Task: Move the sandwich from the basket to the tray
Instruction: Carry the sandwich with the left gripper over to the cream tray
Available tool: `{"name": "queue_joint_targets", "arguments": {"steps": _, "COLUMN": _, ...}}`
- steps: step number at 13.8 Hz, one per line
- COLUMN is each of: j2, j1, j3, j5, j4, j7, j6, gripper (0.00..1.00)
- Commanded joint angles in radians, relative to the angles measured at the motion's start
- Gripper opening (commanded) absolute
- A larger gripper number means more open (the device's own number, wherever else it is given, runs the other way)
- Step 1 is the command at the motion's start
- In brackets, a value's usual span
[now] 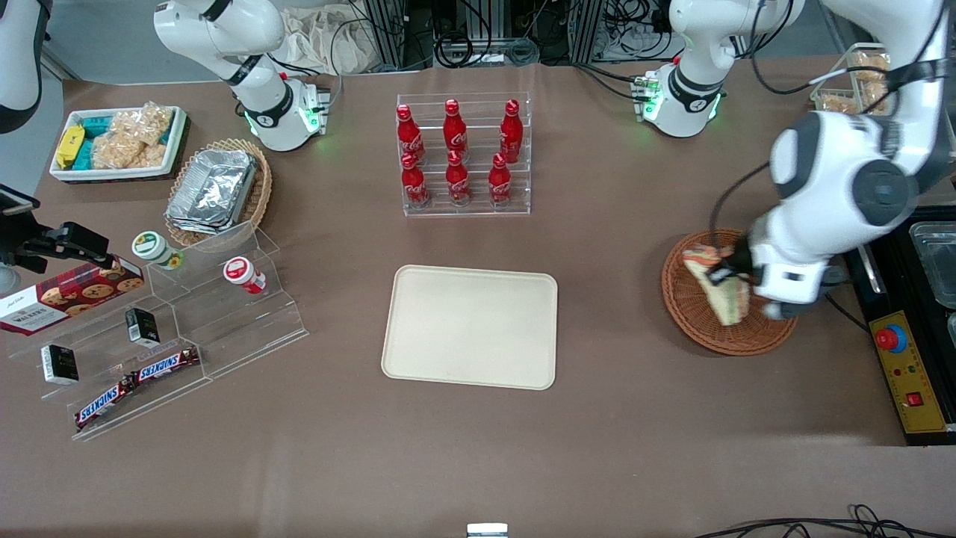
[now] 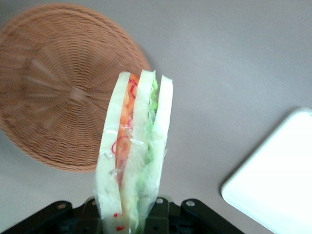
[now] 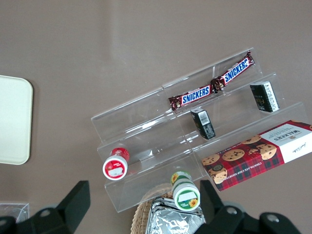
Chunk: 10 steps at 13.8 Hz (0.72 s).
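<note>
Now the gripper (image 1: 726, 278) holds the sandwich (image 1: 718, 285) above the basket (image 1: 694, 314); carry it level and lower it gently at the centre of the tray (image 1: 470, 326).

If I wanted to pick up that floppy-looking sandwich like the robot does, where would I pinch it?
Probably across the flat bread faces at one end, as the gripper does now: the sandwich hangs clear above the basket, its layers edge-on. Pressing the broad faces keeps the filling together; pinching the cut edges would likely splay it.

left arm's bent over with its wrist tipped down, gripper (image 1: 723, 278) clamped on the sandwich (image 1: 718, 288)
</note>
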Motion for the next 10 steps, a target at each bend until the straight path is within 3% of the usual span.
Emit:
{"name": "queue_joint_targets", "arguments": {"steps": 1, "j2": 0.067, "j1": -0.005, "j3": -0.129, "j5": 0.005, "j4": 0.045, "j7": 0.006, "j6": 0.074, "gripper": 0.0}}
{"name": "queue_joint_targets", "arguments": {"steps": 4, "j2": 0.135, "j1": -0.126, "j3": -0.151, "j5": 0.043, "j4": 0.048, "j7": -0.031, "j6": 0.195, "gripper": 0.0}}
{"name": "queue_joint_targets", "arguments": {"steps": 7, "j2": 0.228, "j1": -0.232, "j3": -0.151, "j5": 0.187, "j4": 0.05, "j7": -0.131, "j6": 0.321, "gripper": 0.0}}
{"name": "queue_joint_targets", "arguments": {"steps": 10, "j2": 0.343, "j1": -0.269, "j3": -0.151, "j5": 0.313, "j4": 0.057, "j7": -0.135, "j6": 0.469, "gripper": 0.0}}
